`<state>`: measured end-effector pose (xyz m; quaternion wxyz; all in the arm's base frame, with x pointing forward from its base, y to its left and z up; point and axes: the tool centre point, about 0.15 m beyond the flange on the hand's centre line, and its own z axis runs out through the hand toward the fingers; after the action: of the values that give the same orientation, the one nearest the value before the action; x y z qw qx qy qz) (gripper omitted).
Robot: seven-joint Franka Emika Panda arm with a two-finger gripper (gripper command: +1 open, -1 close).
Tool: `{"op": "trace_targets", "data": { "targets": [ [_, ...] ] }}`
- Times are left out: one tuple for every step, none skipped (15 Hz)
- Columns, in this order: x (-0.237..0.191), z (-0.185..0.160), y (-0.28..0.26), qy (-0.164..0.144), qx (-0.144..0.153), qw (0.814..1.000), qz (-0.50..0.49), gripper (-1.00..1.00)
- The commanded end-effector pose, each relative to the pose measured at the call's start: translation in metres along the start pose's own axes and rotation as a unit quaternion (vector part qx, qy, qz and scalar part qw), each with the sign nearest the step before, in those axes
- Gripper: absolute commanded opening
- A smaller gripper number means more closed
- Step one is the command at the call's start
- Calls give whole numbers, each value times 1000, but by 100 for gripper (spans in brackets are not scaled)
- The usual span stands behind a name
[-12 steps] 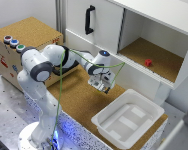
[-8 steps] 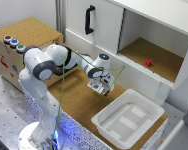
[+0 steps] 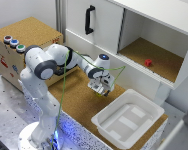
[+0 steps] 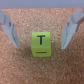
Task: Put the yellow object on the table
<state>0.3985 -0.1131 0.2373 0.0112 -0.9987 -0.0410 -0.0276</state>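
Only the wrist view shows the yellow object (image 4: 41, 44) clearly: a small block printed with a black "T" above a short black bar, resting on the cork table (image 4: 20, 67) between the spread fingers (image 4: 7, 26) of the gripper (image 4: 40, 31), with cork visible on both sides, so neither finger touches it. The exterior view instead shows the setting: the gripper (image 3: 101, 89) low over the table (image 3: 76, 102), near the white plastic bin (image 3: 129, 120), with a small red block (image 3: 148, 62) in the open cabinet compartment (image 3: 149, 52) and a cork-topped box (image 3: 26, 32) bearing coloured buttons (image 3: 14, 43). There the block itself is too small to make out.
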Motion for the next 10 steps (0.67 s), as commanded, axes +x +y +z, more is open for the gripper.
{"op": "trace_targets", "data": {
  "targets": [
    [-2, -29, -26, -5, 4, 1000, -3, 100],
    [-1, -28, -28, -2, 5, 1000, -8, 100],
    [2, -28, -31, -3, 3, 1000, -14, 100],
    [5, -32, -35, -7, 11, 1000, -18, 100],
    [5, -32, -35, -7, 11, 1000, -18, 100],
    [5, -32, -35, -7, 11, 1000, -18, 100],
    [5, -32, -35, -7, 11, 1000, -18, 100],
    [5, -32, -35, -7, 11, 1000, -18, 100],
    [5, -32, -35, -7, 11, 1000, -18, 100],
    [5, -32, -35, -7, 11, 1000, -18, 100]
  ]
}}
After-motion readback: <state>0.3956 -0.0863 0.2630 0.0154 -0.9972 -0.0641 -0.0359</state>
